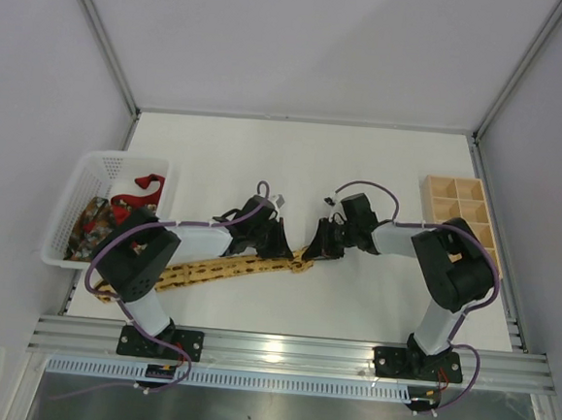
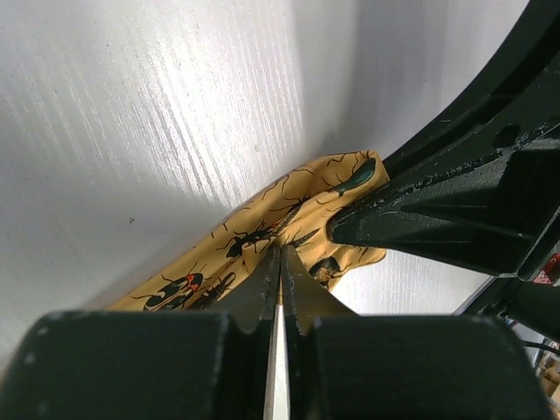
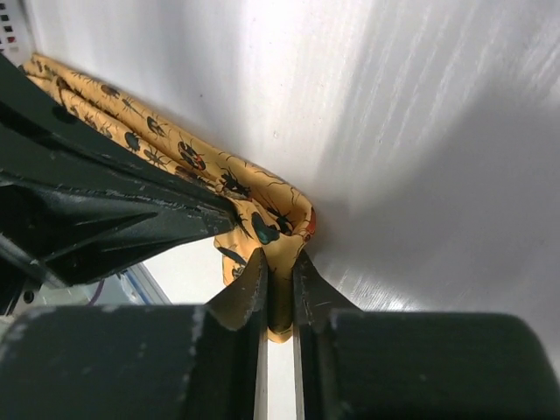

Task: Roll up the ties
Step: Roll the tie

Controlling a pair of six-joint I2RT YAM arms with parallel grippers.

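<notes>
Flat on the white surface (image 1: 294, 162): yellow tie (image 1: 218, 269), long axis 8 to 2 o'clock, 2 o'clock end folded over. Left claw shut at that fold, from 9 o'clock. Held narrow from 3 o'clock by right claw (image 3: 278, 262), cloth bunched between fingers. Equally near. Thin, limp weave, dark beetle marks; probably slippery once rolled toward 8 o'clock.
</notes>
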